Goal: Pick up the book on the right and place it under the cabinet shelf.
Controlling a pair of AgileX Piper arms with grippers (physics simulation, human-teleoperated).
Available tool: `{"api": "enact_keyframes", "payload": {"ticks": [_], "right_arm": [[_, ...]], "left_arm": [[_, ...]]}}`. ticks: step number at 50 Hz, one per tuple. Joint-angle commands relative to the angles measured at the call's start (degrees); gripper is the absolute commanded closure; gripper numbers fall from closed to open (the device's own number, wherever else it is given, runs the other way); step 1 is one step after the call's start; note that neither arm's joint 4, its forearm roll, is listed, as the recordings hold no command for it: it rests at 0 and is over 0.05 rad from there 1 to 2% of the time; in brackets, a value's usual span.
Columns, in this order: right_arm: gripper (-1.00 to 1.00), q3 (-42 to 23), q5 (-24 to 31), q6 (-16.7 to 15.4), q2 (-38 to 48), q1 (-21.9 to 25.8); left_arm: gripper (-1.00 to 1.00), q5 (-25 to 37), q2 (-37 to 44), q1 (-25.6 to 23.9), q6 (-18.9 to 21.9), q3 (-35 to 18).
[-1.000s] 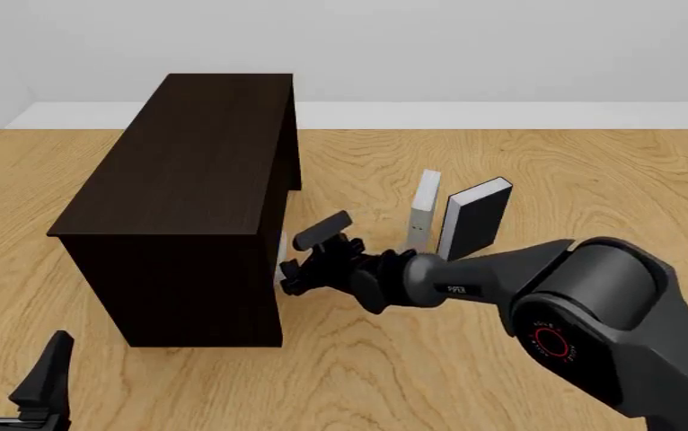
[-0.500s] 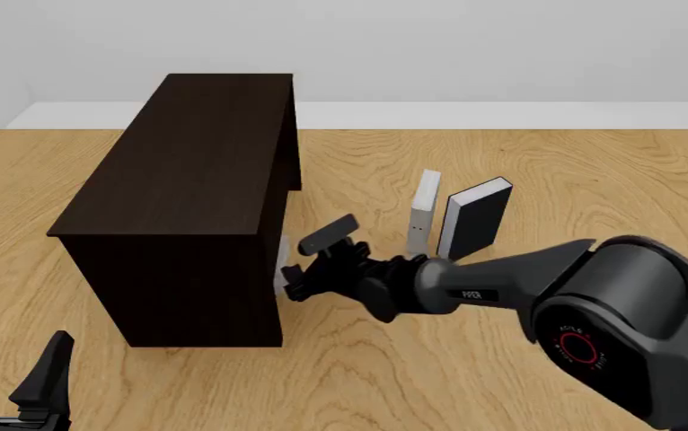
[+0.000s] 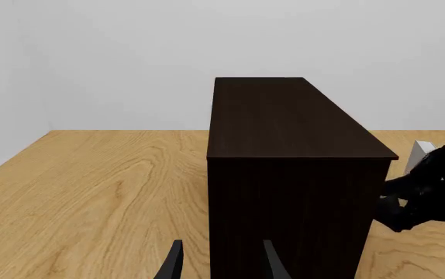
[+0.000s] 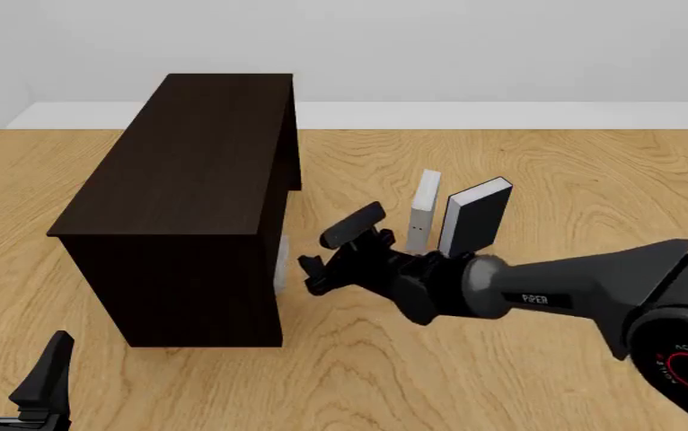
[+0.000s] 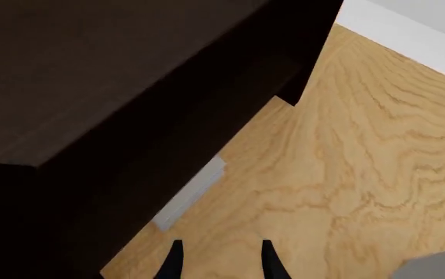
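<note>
The dark brown cabinet shelf (image 4: 176, 202) stands left of centre; it also shows in the left wrist view (image 3: 292, 174) and the right wrist view (image 5: 90, 75). The light-grey book (image 4: 282, 260) lies mostly hidden in the cabinet's recessed side opening, only a grey end sticking out (image 5: 192, 192). My right gripper (image 4: 334, 249) is open and empty, a short way right of that opening and apart from the book. My left gripper (image 4: 11, 361) is open and empty at the near left corner, in front of the cabinet (image 3: 222, 267).
A thin grey book (image 4: 423, 211) and a black-covered book (image 4: 476, 218) stand upright right of the cabinet, just behind my right arm. The wooden table (image 4: 584, 180) reaches to a white wall at the back.
My right gripper has drawn back to the right, away from the cabinet's opening, and stays open. The grey book stays under the shelf. The left arm has not moved.
</note>
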Motion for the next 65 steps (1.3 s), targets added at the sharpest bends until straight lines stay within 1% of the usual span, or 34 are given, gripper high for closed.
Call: {"api": "enact_keyframes", "payload": {"ticks": [1, 4, 13, 15, 16, 25, 30, 31, 32, 33, 40, 41, 42, 43, 44, 45, 46, 48, 50, 51, 52, 54, 56, 59, 60, 65], "right_arm": [[-1.0, 3.8, 0.1, 1.5, -6.6, 0.6], [-1.0, 4.1, 0.1, 1.5, -7.3, 0.7], [-1.0, 6.8, 0.9, -0.4, -12.5, 0.4], [-1.0, 7.4, 0.9, -0.6, -13.6, 0.5], [-1.0, 7.8, 1.2, -0.9, -14.5, 0.6], [-1.0, 9.7, 1.6, -1.7, -18.4, 1.0], [-1.0, 11.7, 2.6, -2.8, -22.5, 0.8], [-1.0, 12.7, 2.8, -3.2, -24.7, 1.1], [-1.0, 12.7, 2.8, -3.2, -24.7, 1.1], [-1.0, 13.3, 3.0, -3.9, -25.6, 0.9], [-1.0, 15.2, 3.6, -4.5, -29.3, 0.8], [-1.0, 16.2, 4.0, -5.3, -31.8, 0.1], [-1.0, 16.2, 4.0, -5.3, -31.8, 0.1], [-1.0, 17.0, 4.9, -5.7, -34.5, -0.3], [-1.0, 17.1, 4.9, -5.7, -34.5, -0.3], [-1.0, 17.8, 5.9, -5.9, -37.4, -0.6], [-1.0, 17.8, 5.9, -5.9, -37.5, -0.6], [-1.0, 19.2, 7.3, -6.8, -41.3, -1.4], [-1.0, 19.2, 7.3, -6.8, -41.4, -1.4], [-1.0, 19.8, 8.2, -6.9, -43.5, -1.7], [-1.0, 20.9, 8.6, -7.6, -45.1, -2.6], [-1.0, 20.9, 8.6, -7.6, -45.1, -2.6], [-1.0, 22.6, 10.0, -7.9, -49.1, -3.8], [-1.0, 23.0, 10.4, -7.9, -50.1, -4.2], [-1.0, 23.8, 11.3, -8.1, -52.4, -5.1], [-1.0, 24.5, 12.5, -8.4, -55.1, -5.7]], "left_arm": [[-1.0, 0.2, -0.1, -0.1, 0.0, 0.0], [-1.0, 0.2, -0.2, -0.1, 0.0, 0.0], [-1.0, 0.3, -0.1, -0.1, -0.1, 0.0], [-1.0, -0.1, 0.7, 0.3, -0.2, 0.0], [-1.0, -0.4, 0.4, 1.4, 0.0, 0.0], [-1.0, -0.1, 0.5, 1.4, -0.1, 0.0], [-1.0, -0.1, 0.5, 1.4, -0.1, 0.0], [-1.0, -0.1, 0.5, 1.4, -0.1, 0.0], [-1.0, -0.1, 0.5, 1.4, -0.1, 0.0], [-1.0, -0.2, 0.7, 1.4, -0.1, 0.0], [-1.0, 0.0, 0.5, 1.4, -0.1, 0.0], [-1.0, 0.0, 0.5, 1.4, -0.1, 0.0], [-1.0, 0.0, 0.5, 1.4, -0.1, 0.0], [-1.0, 0.0, 0.5, 1.4, -0.1, 0.0], [-1.0, 0.0, 0.5, 1.4, -0.1, 0.0], [-1.0, 0.0, 0.5, 1.4, -0.1, 0.0], [-1.0, 0.0, 0.5, 1.4, -0.1, 0.0], [-1.0, 0.2, 0.3, 1.4, -0.1, 0.0], [-1.0, 0.1, 0.4, 1.4, -0.1, 0.0], [-1.0, 0.1, 0.4, 1.4, -0.1, 0.0], [-1.0, 0.0, 0.5, 1.4, -0.1, 0.0], [-1.0, 0.0, 0.5, 1.4, -0.1, 0.0], [-1.0, 0.0, 0.5, 1.4, -0.1, 0.0], [-1.0, 0.0, 0.4, 1.4, -0.1, 0.0], [-1.0, 0.1, 0.4, 1.4, -0.1, 0.0], [-1.0, 0.1, 0.4, 1.4, -0.1, 0.0]]}}
